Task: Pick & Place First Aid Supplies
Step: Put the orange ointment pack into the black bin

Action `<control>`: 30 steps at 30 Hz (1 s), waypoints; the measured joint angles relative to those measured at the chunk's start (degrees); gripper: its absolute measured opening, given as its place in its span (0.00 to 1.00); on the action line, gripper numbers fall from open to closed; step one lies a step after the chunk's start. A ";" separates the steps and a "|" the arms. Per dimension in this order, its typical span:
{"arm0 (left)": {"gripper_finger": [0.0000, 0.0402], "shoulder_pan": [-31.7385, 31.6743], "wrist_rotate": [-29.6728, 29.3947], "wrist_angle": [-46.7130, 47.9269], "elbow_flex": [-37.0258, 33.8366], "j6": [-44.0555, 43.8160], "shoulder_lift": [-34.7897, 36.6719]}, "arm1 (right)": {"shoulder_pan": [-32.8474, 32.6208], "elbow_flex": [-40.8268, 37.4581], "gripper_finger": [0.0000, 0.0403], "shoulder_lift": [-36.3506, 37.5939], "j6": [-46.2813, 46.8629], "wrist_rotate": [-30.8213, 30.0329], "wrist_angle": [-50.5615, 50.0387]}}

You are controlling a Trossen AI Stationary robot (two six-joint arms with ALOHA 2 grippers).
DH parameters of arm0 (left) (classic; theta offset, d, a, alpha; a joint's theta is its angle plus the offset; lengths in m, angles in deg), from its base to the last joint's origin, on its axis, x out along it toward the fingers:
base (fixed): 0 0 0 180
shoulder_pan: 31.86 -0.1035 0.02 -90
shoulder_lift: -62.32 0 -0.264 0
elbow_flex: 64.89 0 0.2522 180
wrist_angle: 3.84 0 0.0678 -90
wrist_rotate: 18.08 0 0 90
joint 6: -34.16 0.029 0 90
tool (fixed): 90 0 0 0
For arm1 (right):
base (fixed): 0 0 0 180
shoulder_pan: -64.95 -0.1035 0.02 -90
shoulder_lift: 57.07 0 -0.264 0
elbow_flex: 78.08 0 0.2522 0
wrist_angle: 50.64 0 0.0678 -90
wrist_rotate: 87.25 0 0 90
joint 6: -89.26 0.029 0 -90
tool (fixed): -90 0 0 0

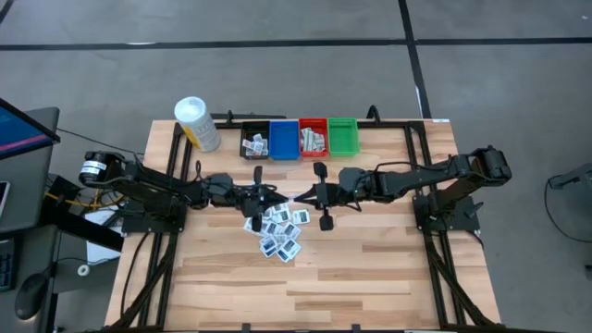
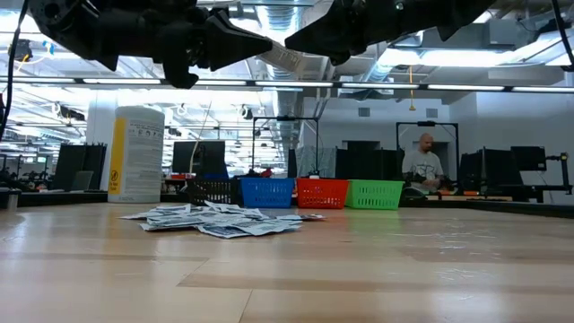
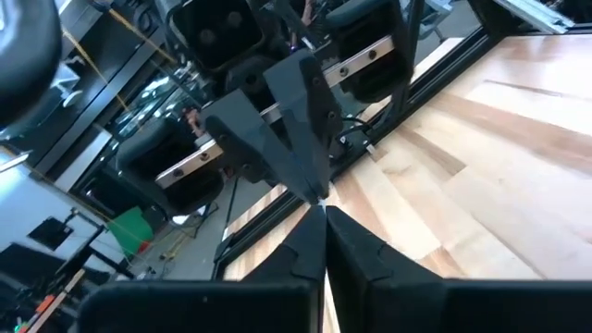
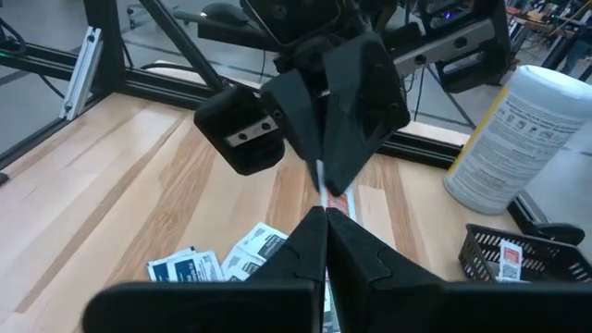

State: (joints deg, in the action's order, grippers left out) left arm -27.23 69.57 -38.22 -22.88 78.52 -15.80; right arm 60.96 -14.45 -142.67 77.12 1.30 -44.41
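My two grippers meet fingertip to fingertip above the table's middle, over a pile of small white-and-blue first aid packets lying flat on the wood. My left gripper comes from the left and my right gripper from the right. Both are shut on one thin pale packet with red on it, which the right wrist view shows edge-on. The low view shows both grippers high above the pile. My left gripper pinches one end of the thin packet between its two fingers, coming level from the table's left. The packet is lifted clear of the table, edge-on between the two grippers. My right gripper pinches the packet's other end between its two shut fingers, coming from the table's right and slanting slightly down. A pale sliver of the packet shows in the seam between its fingers.
Along the far edge stand a black bin, a blue bin, a red bin and a green bin, some holding packets. A white-capped yellow container stands at the far left. A person sits in the room behind.
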 joint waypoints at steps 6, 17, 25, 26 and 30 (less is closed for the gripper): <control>0.01 -1.34 -2.68 -0.26 0.00 -1.32 0.00 | -0.14 0.00 0.04 0.00 -2.09 -0.08 -1.80; 0.01 -5.75 -21.21 -0.25 -0.10 -1.33 0.00 | -0.22 0.00 0.32 0.00 -2.16 -3.31 -9.33; 0.02 -16.41 -38.58 -0.08 -2.73 -4.28 0.00 | 0.66 -1.73 0.40 0.00 -0.81 -3.28 -13.68; 0.02 -18.04 -38.92 -0.10 -3.14 -5.49 0.00 | 0.76 -2.04 0.40 0.00 -0.65 -3.28 -13.75; 0.02 -23.69 -35.43 -0.07 -4.81 -12.76 0.00 | 0.85 -2.34 0.39 0.00 1.42 -3.28 -13.66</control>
State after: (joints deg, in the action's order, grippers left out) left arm -50.93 34.14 -38.29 -27.69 65.77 -15.80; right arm 61.81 -16.79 -142.67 78.54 -1.98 -58.07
